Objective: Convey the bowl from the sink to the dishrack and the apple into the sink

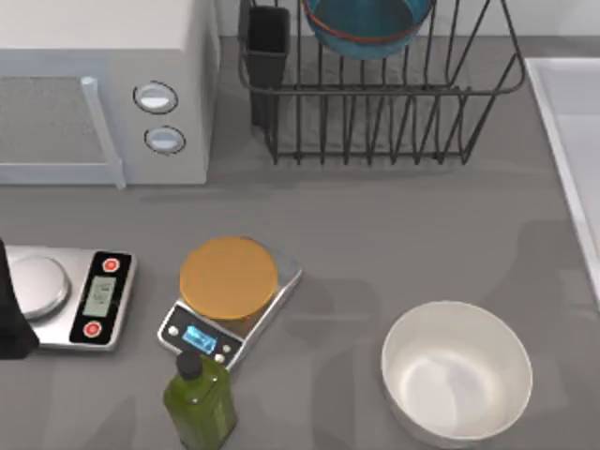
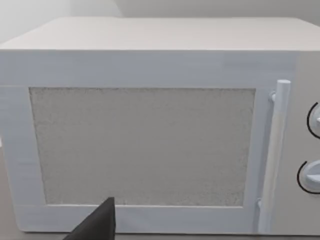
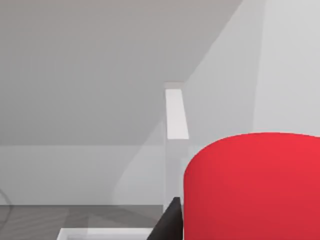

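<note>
Right tool (image 3: 172, 220) beside apple (image 3: 250, 185); bowl (image 1: 367, 26) in dishrack (image 1: 375, 103).

Bright, even light across the grey worktop (image 1: 375, 244), soft and diffuse. Faint, blurry-edged shadows lie beside the white bowl (image 1: 457, 369) and below the dishrack (image 1: 375, 103); a darker patch sits by the olive bottle (image 1: 199, 398). Mild sheen inside the white bowl, no harsh glare. The microwave (image 2: 150, 135) door looks grainy up close. The apple (image 3: 252, 187) reads flat red, barely shaded.
</note>
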Robot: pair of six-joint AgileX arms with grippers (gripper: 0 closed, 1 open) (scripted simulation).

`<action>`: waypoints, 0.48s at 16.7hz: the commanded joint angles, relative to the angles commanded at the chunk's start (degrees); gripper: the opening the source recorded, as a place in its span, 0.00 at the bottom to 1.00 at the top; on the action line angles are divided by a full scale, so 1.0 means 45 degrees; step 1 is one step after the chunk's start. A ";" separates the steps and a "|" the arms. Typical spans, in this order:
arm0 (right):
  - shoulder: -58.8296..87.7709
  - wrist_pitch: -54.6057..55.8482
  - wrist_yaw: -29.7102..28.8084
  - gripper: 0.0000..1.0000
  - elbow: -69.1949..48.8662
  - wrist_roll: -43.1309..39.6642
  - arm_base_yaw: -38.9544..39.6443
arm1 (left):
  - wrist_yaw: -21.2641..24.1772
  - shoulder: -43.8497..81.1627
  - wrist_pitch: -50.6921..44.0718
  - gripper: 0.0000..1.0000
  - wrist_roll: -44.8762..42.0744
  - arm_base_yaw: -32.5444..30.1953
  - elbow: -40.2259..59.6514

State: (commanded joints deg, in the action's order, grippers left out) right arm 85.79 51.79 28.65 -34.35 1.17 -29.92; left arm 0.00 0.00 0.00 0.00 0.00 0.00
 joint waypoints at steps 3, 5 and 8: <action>0.0476 0.0473 0.0040 0.00 0.0057 -0.0006 -0.0047 | 0.0000 0.0000 0.0000 1.00 0.0000 0.0000 0.0000; 0.1463 0.1457 0.0080 0.00 0.0186 -0.0008 -0.0099 | 0.0000 0.0000 0.0000 1.00 0.0000 0.0000 0.0000; 0.3604 0.3855 0.0062 0.00 0.0447 -0.0010 -0.0144 | 0.0000 0.0000 0.0000 1.00 0.0000 0.0000 0.0000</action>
State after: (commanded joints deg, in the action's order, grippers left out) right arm 102.01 69.14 28.93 -32.34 1.12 -30.57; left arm 0.00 0.00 0.00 0.00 0.00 0.00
